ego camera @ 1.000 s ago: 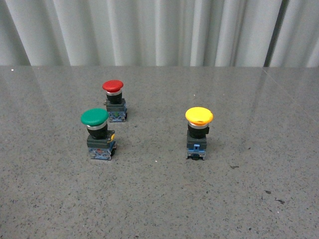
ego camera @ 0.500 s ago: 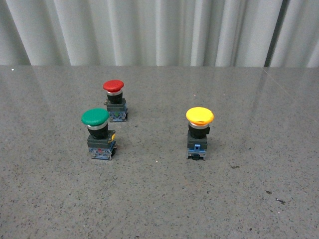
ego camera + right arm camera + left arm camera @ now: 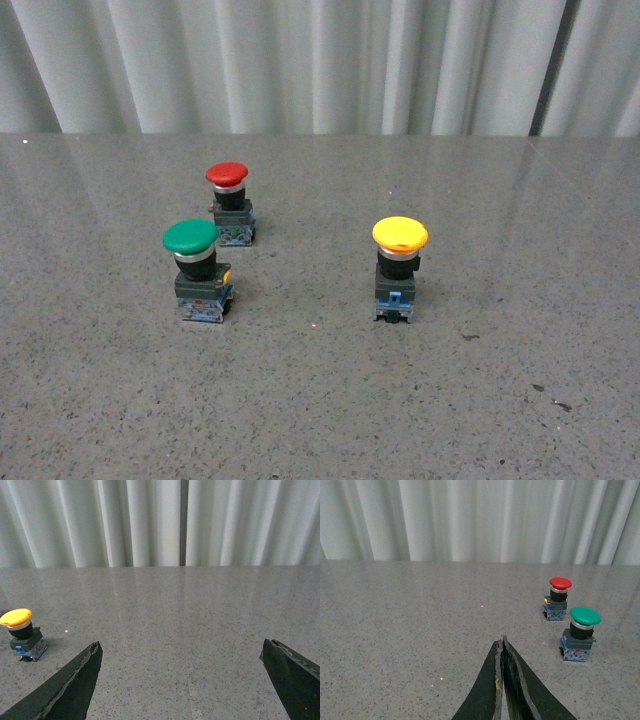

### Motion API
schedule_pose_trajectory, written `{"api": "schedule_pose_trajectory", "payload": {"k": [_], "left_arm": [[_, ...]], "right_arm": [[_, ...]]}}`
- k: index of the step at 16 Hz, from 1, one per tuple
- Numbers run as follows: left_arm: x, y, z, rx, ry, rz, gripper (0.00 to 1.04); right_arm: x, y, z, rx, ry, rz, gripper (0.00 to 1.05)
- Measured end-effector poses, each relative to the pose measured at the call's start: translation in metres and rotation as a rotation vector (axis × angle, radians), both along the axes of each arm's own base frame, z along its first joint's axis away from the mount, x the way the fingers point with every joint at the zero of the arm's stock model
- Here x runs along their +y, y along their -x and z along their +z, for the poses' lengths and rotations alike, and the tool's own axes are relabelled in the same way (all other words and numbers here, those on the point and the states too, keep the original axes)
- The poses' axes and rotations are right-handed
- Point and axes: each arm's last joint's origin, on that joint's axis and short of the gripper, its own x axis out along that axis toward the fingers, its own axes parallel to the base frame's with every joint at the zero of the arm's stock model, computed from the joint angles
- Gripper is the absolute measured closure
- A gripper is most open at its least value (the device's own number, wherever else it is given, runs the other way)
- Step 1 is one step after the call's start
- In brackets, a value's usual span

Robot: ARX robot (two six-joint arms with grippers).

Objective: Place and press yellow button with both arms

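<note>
The yellow button [image 3: 399, 266] stands upright on the grey table, right of centre in the front view, with a wide yellow cap, black body and blue-grey base. It also shows in the right wrist view [image 3: 21, 634], off to one side and well beyond the gripper. My right gripper [image 3: 181, 647] is open wide and empty above bare table. My left gripper [image 3: 502, 641] is shut on nothing, its tips pressed together over the table, away from the buttons. Neither arm shows in the front view.
A green-capped button [image 3: 196, 269] and a smaller red-capped button [image 3: 230, 202] stand left of centre; both show in the left wrist view, green [image 3: 580, 633] and red [image 3: 557, 598]. A white curtain [image 3: 320, 65] hangs behind the table's far edge.
</note>
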Motion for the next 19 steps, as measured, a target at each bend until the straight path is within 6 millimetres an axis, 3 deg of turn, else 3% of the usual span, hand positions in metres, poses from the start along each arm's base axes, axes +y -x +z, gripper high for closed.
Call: {"api": "schedule_pose_trajectory", "payload": {"k": [6, 7, 8, 13, 16, 17, 18, 19], "left_arm": [[0.0, 0.0, 0.0, -0.003, 0.0, 0.0, 1.03], [0.0, 0.0, 0.0, -0.003, 0.0, 0.0, 0.98], [0.0, 0.0, 0.0, -0.003, 0.0, 0.0, 0.88], [0.0, 0.0, 0.0, -0.003, 0.0, 0.0, 0.64], [0.0, 0.0, 0.0, -0.003, 0.0, 0.0, 0.32], [0.0, 0.0, 0.0, -0.003, 0.0, -0.001, 0.19], [0.0, 0.0, 0.0, -0.003, 0.0, -0.002, 0.08], [0.0, 0.0, 0.0, -0.003, 0.0, -0.001, 0.06]], "right_arm": [[0.0, 0.0, 0.0, 0.0, 0.0, 0.0, 0.06], [0.0, 0.0, 0.0, 0.0, 0.0, 0.0, 0.06], [0.0, 0.0, 0.0, 0.0, 0.0, 0.0, 0.06], [0.0, 0.0, 0.0, 0.0, 0.0, 0.0, 0.06], [0.0, -0.002, 0.0, 0.03, -0.014, 0.062, 0.06], [0.003, -0.011, 0.01, 0.044, -0.026, 0.145, 0.06], [0.011, -0.025, 0.037, -0.009, -0.022, 0.213, 0.06], [0.019, -0.04, 0.064, -0.078, -0.02, 0.265, 0.06]]}}
